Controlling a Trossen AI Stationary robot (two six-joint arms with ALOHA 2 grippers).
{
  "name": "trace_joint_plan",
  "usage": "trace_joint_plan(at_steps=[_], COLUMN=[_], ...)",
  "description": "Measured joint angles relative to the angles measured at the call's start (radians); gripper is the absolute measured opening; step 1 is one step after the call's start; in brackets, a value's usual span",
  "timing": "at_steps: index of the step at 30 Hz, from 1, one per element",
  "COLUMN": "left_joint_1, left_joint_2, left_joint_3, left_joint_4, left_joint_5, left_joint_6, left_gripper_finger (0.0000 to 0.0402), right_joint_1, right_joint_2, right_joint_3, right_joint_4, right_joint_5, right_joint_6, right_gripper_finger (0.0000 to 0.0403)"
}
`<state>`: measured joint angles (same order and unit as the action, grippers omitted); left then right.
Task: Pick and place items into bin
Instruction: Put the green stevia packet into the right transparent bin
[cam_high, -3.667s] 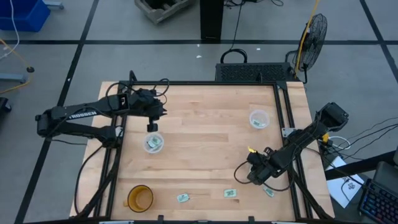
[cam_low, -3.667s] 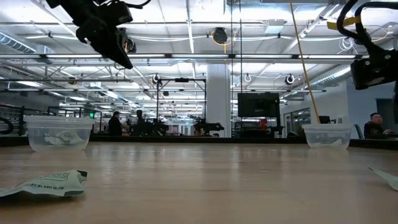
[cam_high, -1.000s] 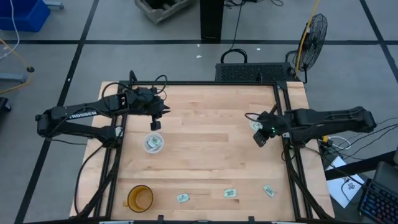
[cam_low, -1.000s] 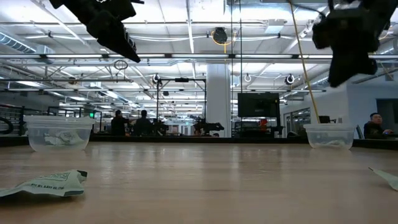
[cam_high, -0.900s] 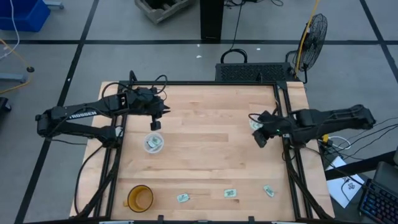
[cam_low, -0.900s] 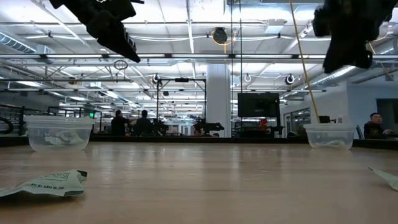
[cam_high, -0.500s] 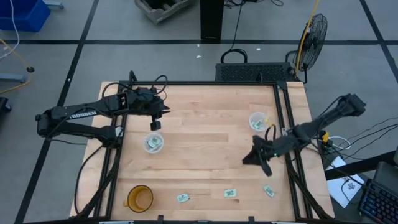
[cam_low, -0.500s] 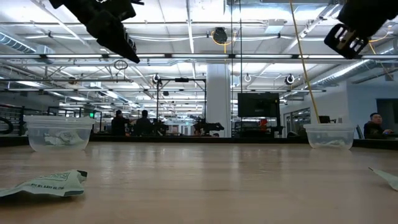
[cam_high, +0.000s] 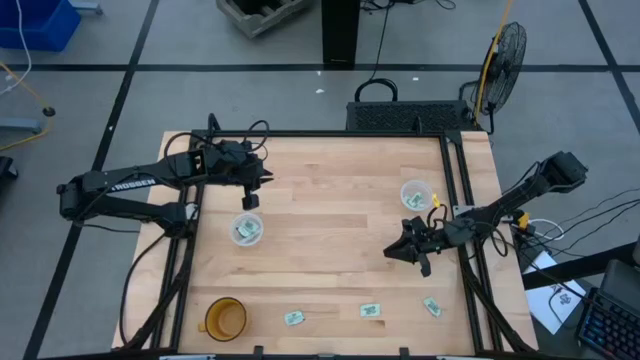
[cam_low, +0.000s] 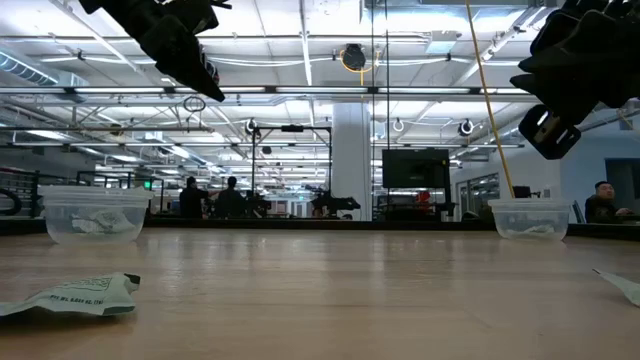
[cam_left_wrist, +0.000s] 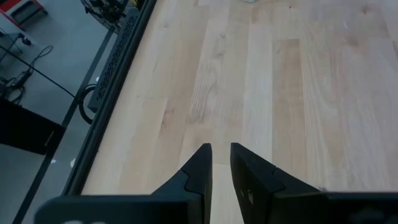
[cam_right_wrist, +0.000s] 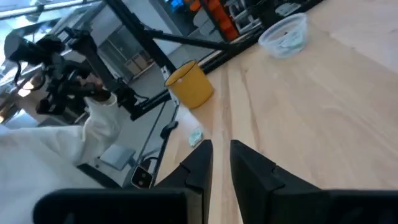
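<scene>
Three pale green and white packets (cam_high: 293, 318), (cam_high: 371, 311), (cam_high: 432, 306) lie flat on the wooden table near its front edge. A clear bin (cam_high: 247, 229) at the left holds packets, and so does a clear cup (cam_high: 415, 193) at the far right. My left gripper (cam_high: 247, 200) hovers just beyond the left bin. In the left wrist view its fingers (cam_left_wrist: 221, 155) are a slit apart over bare wood. My right gripper (cam_high: 395, 252) hangs above the table, between the right cup and the packets. Its fingers (cam_right_wrist: 221, 152) are also a slit apart, with nothing between them.
A yellow cup (cam_high: 225, 318) stands at the near left corner. Black rails run along the table's left and right sides (cam_high: 462, 180). A broad stretch of bare wood lies mid-table. In the low view a packet (cam_low: 70, 295) lies close at the left.
My right gripper has left the clear cup at the far right and swung toward the table's near edge and slightly left. It now points toward the table's left side. My left arm has stayed still.
</scene>
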<state>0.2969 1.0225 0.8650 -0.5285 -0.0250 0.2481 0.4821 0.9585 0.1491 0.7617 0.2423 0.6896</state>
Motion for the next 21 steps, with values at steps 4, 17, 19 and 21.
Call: trace_joint_plan(at_steps=[4,17,19,21], left_joint_1=[0.0,0.0,0.0,0.0], left_joint_2=[0.0,0.0,0.0,0.0], left_joint_3=[0.0,0.0,0.0,0.0], left_joint_4=[0.0,0.0,0.0,-0.001], left_joint_5=[0.0,-0.001,-0.001,-0.001], left_joint_6=[0.005,-0.034,-0.04,-0.037], left_gripper_finger=[0.0065,0.0065,0.0065,0.0065], right_joint_1=[-0.002,0.137,0.166,0.203], right_joint_2=[-0.004,0.218,0.282,0.351], right_joint_3=[0.063,0.887,0.895,0.883], right_joint_4=[-0.027,-1.554,-1.596,-1.603], right_joint_5=[-0.006,0.015,-0.091,-0.223], right_joint_6=[-0.153,0.293,0.486,0.673], right_gripper_finger=[0.0049,0.0032,0.0026,0.0023])
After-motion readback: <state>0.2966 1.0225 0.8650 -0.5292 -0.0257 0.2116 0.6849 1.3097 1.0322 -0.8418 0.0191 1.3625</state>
